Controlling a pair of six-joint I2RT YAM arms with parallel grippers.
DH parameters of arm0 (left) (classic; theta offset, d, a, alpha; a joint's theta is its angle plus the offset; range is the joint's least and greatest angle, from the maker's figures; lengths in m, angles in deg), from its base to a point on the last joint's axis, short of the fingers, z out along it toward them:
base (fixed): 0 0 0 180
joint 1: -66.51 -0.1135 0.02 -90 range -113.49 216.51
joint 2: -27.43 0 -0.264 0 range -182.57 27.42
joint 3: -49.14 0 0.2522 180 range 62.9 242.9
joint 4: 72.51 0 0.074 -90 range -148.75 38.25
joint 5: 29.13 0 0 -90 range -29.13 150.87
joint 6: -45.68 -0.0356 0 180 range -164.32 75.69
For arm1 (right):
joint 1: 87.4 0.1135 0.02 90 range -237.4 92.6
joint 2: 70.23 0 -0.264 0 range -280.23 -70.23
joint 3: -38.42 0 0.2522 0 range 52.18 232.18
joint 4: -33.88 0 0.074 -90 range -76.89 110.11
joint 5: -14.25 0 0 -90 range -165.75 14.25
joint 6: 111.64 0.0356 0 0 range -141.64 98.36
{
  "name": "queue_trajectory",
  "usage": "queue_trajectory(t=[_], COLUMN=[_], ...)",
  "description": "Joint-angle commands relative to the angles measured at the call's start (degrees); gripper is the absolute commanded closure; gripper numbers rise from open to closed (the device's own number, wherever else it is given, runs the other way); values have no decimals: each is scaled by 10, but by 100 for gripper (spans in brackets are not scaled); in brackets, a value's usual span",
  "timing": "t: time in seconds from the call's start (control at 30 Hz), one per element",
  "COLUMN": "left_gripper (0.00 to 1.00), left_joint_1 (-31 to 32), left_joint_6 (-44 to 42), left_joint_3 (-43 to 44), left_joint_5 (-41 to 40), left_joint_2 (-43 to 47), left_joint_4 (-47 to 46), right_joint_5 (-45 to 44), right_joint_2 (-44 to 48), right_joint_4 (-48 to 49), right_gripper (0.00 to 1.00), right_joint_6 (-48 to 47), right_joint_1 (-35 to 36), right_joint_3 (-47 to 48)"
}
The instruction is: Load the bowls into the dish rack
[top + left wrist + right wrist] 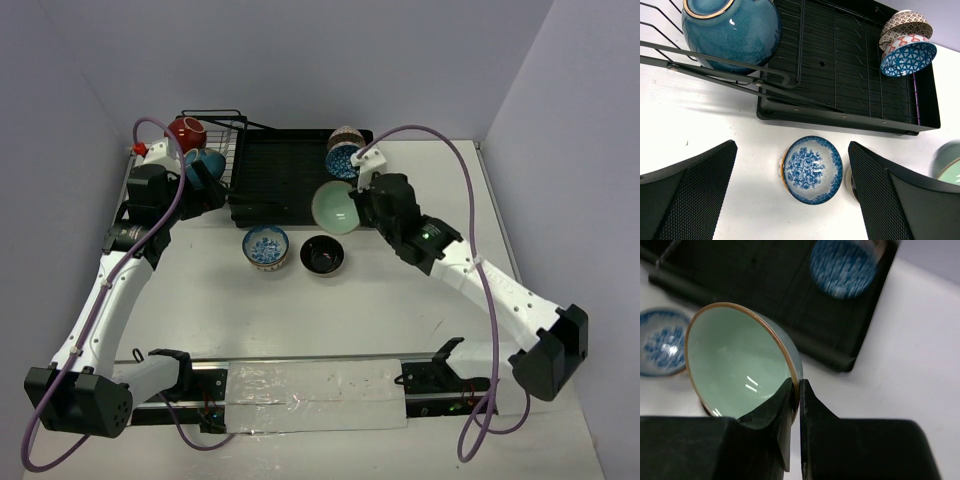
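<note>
Beside the black ridged dish rack (290,165), your right gripper (796,387) pinches the rim of the pale green ceramic bowl (735,360); your left gripper (791,165) hangs wide open, empty, near the teal bowl.

Even overhead light, soft shadows; I see glare streaks inside the green bowl (747,385); background there blurs.

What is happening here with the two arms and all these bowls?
The right gripper is shut on the rim of a pale green bowl and holds it tilted just in front of the dish rack. The left gripper is open and empty. A blue floral bowl and a black bowl sit on the table. A red bowl, a teal bowl and two patterned bowls are already in the rack.
</note>
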Motion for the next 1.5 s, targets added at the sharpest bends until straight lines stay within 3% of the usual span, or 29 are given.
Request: queue_trajectory(t=[0.0,0.13,0.27,0.4,0.83,1.47], left_gripper=[1,1,1,1,1,1], left_joint_1=[-4,-8,-9,-9,-21,-26], left_joint_6=[-3,-3,-3,-4,1,1], left_joint_3=[1,2,-3,-3,-1,-1], left_joint_5=[9,8,5,2,14,17], left_joint_2=[11,13,21,20,-3,-4], left_joint_4=[-14,-14,-17,-18,-17,-16], right_joint_5=[-74,-87,-68,-56,-26,-30], right_joint_2=[54,27,-79,-146,-275,-399], right_joint_4=[305,597,699,781,865,917], right_gripper=[100,100,100,100,100,100], right_joint_6=[-192,-408,-540,-602,-745,-808], right_joint_1=[3,-2,-16,-27,-56,-62], right_joint_3=[-74,-164,-142,-125,-115,-102])
